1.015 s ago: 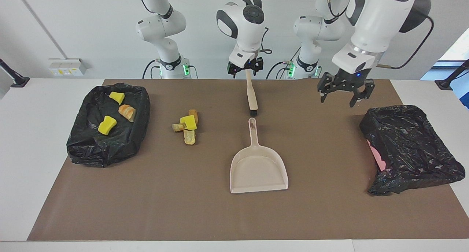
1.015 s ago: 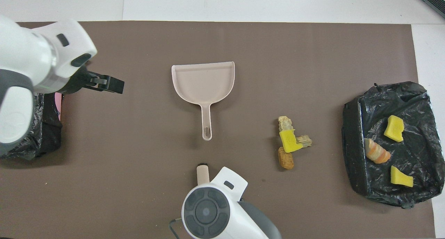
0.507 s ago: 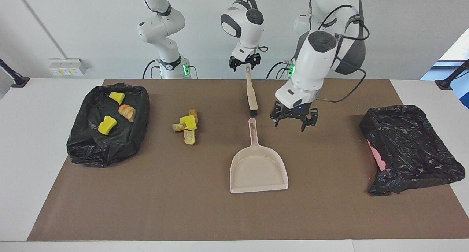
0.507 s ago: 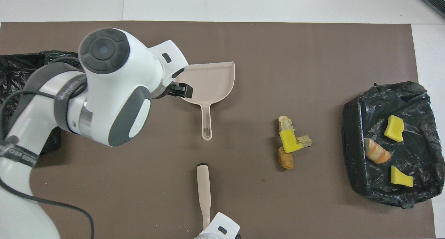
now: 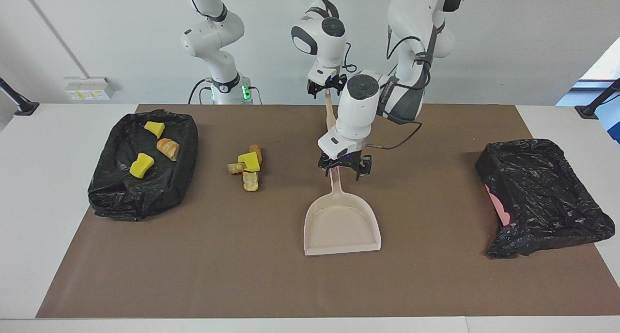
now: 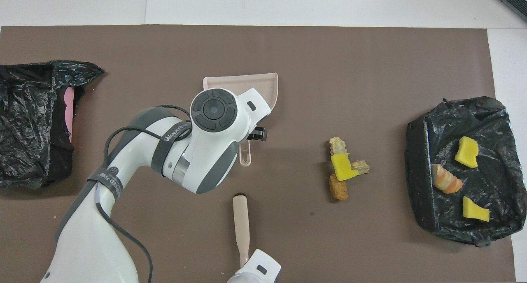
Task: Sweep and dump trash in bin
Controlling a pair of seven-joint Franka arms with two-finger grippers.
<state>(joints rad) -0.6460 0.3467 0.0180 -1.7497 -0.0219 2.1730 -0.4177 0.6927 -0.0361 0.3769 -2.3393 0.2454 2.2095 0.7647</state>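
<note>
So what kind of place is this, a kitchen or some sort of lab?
It looks like a robotics lab, not a kitchen. Two white robot arms are mounted at a white table covered by a brown mat, with a dustpan, a brush and staged trash chunks laid out between two bag-lined bins.

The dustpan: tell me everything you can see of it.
The dustpan is pale beige, plastic by its look, with a wide shallow tray, low side walls and a slim handle with a hanging slot at its tip. It lies flat on the brown mat, empty, its handle pointing toward the robots and its open edge away from them. The left gripper is open over the handle's end; it does not touch it yet. The brush lies apart, nearer to the robots.
</note>
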